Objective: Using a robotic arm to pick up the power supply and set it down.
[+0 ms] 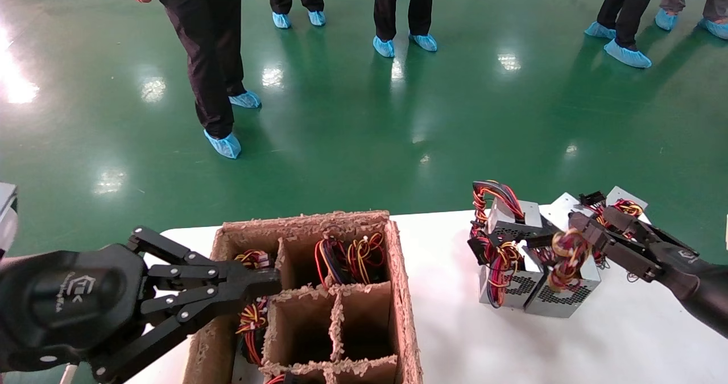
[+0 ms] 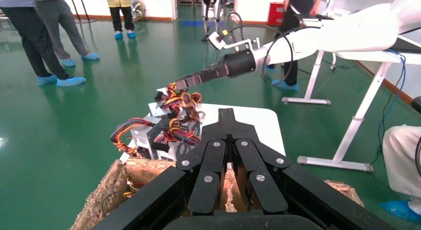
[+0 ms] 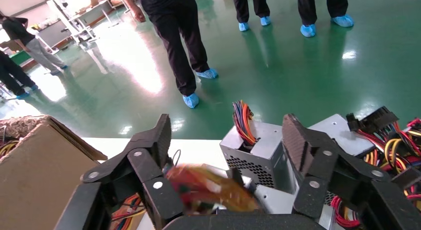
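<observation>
Several silver-grey power supplies with honeycomb vents stand clustered on the right of the white table. My right gripper is open low beside the front right power supply, whose wire bundle hangs at the fingertips. In the right wrist view the fingers stand wide apart with blurred red and yellow wires between them. Another power supply sits just beyond. My left gripper is shut and holds nothing, above the cardboard box. Its joined tips point toward the cluster.
The brown divided cardboard box sits at the table's front left. Wires show in its far and left compartments. Several people in blue shoe covers stand on the green floor beyond the table's far edge.
</observation>
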Controlling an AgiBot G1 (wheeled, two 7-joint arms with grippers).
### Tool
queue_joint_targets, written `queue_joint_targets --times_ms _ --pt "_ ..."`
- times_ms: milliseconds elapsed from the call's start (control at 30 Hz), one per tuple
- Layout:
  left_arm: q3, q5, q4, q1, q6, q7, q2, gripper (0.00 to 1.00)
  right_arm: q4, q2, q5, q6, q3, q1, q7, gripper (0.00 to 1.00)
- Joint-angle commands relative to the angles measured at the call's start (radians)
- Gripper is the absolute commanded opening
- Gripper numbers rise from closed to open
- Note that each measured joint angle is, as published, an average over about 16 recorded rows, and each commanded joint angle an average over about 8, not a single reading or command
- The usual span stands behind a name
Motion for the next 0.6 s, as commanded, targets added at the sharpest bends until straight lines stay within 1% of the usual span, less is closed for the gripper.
queue_joint_targets --times_ms 33,267,600 --pt "0.0 0.0 0.0 0.0 0.0 0.0 0.0 0.0 0.003 0.0 0.001 -0.002 0.0 0.0 0.002 1.0" --pt "0.0 0.0 0.0 0.0 0.0 0.0 0.0 0.0 0.012 -0.002 0.019 -0.018 0.014 0.005 -0.012 1.0" --pt "0.0 0.0 0.0 0.0 0.0 0.0 0.0 0.0 0.032 -0.007 0.078 -0.075 0.066 0.025 -0.076 1.0"
